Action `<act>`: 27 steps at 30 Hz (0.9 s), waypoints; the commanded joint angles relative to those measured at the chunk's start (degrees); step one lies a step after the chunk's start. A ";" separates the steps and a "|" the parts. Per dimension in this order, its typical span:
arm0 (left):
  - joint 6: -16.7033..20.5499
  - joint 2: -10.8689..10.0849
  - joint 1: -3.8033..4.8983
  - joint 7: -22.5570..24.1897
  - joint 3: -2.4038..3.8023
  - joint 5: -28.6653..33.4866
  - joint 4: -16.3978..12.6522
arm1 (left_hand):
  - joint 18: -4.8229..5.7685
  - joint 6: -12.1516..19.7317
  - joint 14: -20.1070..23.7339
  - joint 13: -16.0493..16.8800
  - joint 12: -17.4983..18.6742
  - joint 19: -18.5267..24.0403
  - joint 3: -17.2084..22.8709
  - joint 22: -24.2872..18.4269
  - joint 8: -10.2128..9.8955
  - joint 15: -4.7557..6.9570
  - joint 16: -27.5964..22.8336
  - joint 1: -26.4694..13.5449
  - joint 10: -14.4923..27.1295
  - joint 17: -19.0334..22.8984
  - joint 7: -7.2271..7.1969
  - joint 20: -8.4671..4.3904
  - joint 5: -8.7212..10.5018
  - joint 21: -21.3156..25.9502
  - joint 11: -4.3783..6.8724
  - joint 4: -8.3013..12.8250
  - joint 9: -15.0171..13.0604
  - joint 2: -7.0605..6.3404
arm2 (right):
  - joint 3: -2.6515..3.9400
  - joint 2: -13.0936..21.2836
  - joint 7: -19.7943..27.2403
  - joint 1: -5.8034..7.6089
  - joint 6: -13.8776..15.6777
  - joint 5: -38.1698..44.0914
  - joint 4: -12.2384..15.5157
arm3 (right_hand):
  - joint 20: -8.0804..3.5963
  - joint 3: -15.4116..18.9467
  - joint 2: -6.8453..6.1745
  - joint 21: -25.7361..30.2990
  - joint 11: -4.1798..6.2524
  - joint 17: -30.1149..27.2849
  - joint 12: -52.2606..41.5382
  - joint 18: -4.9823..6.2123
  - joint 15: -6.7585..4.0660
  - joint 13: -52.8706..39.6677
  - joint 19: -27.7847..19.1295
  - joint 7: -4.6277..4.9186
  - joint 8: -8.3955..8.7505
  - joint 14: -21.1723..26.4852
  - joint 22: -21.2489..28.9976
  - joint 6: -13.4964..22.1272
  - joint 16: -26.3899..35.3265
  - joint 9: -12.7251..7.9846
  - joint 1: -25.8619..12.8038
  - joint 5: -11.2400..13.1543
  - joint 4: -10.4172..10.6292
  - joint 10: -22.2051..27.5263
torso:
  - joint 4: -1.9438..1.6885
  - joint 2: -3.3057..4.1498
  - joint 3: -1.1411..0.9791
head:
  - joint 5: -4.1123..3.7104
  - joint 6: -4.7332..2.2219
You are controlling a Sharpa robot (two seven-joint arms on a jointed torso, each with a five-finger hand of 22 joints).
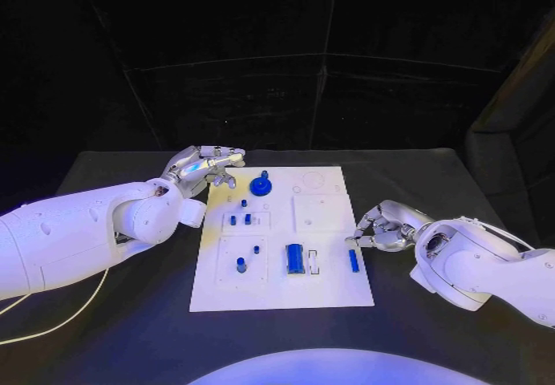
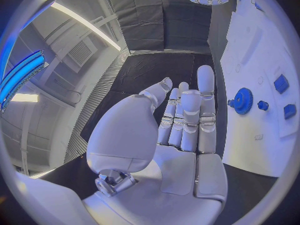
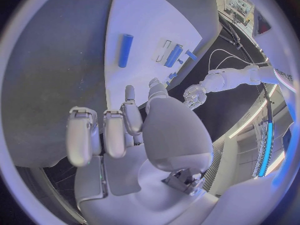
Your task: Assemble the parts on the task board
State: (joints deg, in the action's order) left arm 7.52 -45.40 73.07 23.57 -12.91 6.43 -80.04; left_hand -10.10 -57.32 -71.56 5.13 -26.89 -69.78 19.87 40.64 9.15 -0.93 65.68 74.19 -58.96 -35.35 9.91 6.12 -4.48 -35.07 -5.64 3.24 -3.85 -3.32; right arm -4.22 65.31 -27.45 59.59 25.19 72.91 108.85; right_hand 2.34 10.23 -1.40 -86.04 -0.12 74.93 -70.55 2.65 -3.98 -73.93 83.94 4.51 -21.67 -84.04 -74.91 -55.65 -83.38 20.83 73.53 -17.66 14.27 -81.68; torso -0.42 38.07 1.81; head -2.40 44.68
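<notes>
— Where's everything relative to the task board [image 1: 283, 289]?

— My left hand [image 1: 208, 167] hovers off its far left corner, fingers straight, empty, near the blue gear [image 1: 261, 187]. My right hand [image 1: 379, 227] sits at its right edge beside the blue rod [image 1: 353, 260], fingers curled; probably holding nothing

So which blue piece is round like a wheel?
The blue gear at the white task board's far end; the other blue pieces are pegs or bars.

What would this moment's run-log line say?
left hand: open, beside blue gear | right hand: curled at task board edge, near blue rod | holding: nothing
</notes>
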 commanded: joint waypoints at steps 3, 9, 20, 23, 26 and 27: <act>-0.56 0.03 -0.08 0.48 0.03 -0.64 -0.03 | -0.35 0.35 0.41 -0.05 -0.25 0.16 -0.11 -0.09 0.38 0.14 -0.12 0.43 0.39 0.03 0.01 0.41 -0.21 0.36 0.17 0.34 -0.03 0.23 | -0.01 0.98 0.17 0.14 -4.48 5.31 -0.23 | 0.34 0.56 0.59 -0.43 0.11 3.01 -0.05 -1.13 0.23 -0.13 2.31 0.00 0.59 -3.80 -9.24 -0.84 -0.37 -0.36 0.98 -1.71 0.03 -0.57 | 0.03 0.13 -0.06 | -0.38 -0.13; -0.58 -0.03 -0.16 0.52 0.02 -0.84 -0.09 | -0.35 0.35 0.41 -0.05 -0.25 0.16 -0.11 -0.09 0.38 0.14 -0.12 0.43 0.39 0.03 0.01 0.41 -0.21 0.36 0.17 0.34 -0.03 0.23 | -0.05 0.08 -1.33 0.03 -6.74 7.97 -1.27 | 0.33 0.76 0.60 -0.36 0.17 2.86 0.37 -1.10 0.20 0.16 2.22 -0.08 0.71 -3.75 -9.12 -1.29 -0.28 -0.45 1.14 -2.11 0.02 -0.41 | -0.08 0.12 0.02 | -0.58 0.02; -0.63 -0.35 -0.22 0.52 0.01 -0.91 -0.15 | -0.35 0.40 0.49 -0.06 -0.41 0.15 -0.12 -0.13 0.48 0.13 -0.08 0.41 0.50 0.16 0.02 0.42 -0.21 0.42 0.15 0.42 -0.03 0.28 | -0.10 -2.02 -2.34 -0.95 -8.31 9.85 -2.56 | 0.31 1.35 0.30 -0.02 0.21 2.25 1.64 -0.96 0.17 1.07 1.85 -0.14 0.98 -3.57 -8.59 -1.84 0.08 -0.63 1.17 -1.62 0.09 0.16 | -0.12 0.07 0.08 | -0.70 -0.14; -0.63 -0.40 -0.22 0.52 0.01 -0.91 -0.19 | -0.35 0.40 0.49 -0.06 -0.41 0.15 -0.12 -0.13 0.48 0.13 -0.08 0.41 0.50 0.16 0.02 0.42 -0.21 0.42 0.15 0.42 -0.03 0.28 | -0.11 -2.34 -2.51 -1.30 -9.32 10.44 -2.74 | 0.29 1.67 0.23 0.05 0.23 2.13 1.92 -0.93 0.15 1.23 1.78 -0.18 1.19 -3.51 -8.51 -2.10 0.18 -0.74 1.28 -0.92 0.10 0.28 | -0.17 0.13 0.07 | -0.70 -0.10; -0.64 -0.43 -0.23 0.53 0.01 -0.91 -0.20 | -0.35 0.40 0.49 -0.06 -0.41 0.15 -0.12 -0.13 0.48 0.13 -0.08 0.41 0.50 0.16 0.02 0.42 -0.21 0.42 0.15 0.42 -0.03 0.28 | -0.11 -2.53 -3.01 -1.62 -10.39 11.08 -2.88 | 0.28 2.18 0.23 0.10 0.25 2.11 2.06 -0.92 0.13 1.26 1.72 -0.20 1.49 -3.49 -8.46 -2.46 0.22 -0.90 1.23 0.44 0.26 0.29 | -0.15 0.07 0.07 | -0.72 -0.02; -0.64 -0.46 -0.23 0.54 0.01 -0.91 -0.21 | -0.35 0.40 0.49 -0.06 -0.41 0.15 -0.12 -0.13 0.48 0.13 -0.08 0.41 0.50 0.16 0.02 0.42 -0.21 0.42 0.15 0.42 -0.03 0.28 | -0.11 -2.57 -3.36 -1.73 -10.67 11.51 -2.92 | 0.28 2.30 0.24 0.10 0.26 2.10 2.09 -0.92 0.12 1.27 1.72 -0.21 1.55 -3.48 -8.46 -2.55 0.24 -0.92 1.18 0.70 0.33 0.29 | -0.15 0.07 0.05 | -0.72 -0.02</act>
State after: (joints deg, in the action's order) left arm 7.52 -45.82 72.78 23.59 -12.94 5.88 -80.14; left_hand -10.10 -57.32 -71.35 5.13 -27.25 -69.78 19.71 40.57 9.45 -0.72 65.68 74.19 -58.76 -35.24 9.91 6.12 -4.48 -34.84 -5.43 3.41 -3.85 -3.32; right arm -4.33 62.79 -29.75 57.90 16.98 82.28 105.92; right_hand 2.34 12.29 -1.04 -86.27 0.10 74.91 -68.71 2.65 -3.98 -72.57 83.95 4.40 -20.41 -84.03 -74.90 -57.81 -83.52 19.96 74.50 -17.17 14.60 -81.89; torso -0.62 38.14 1.88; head -3.11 44.61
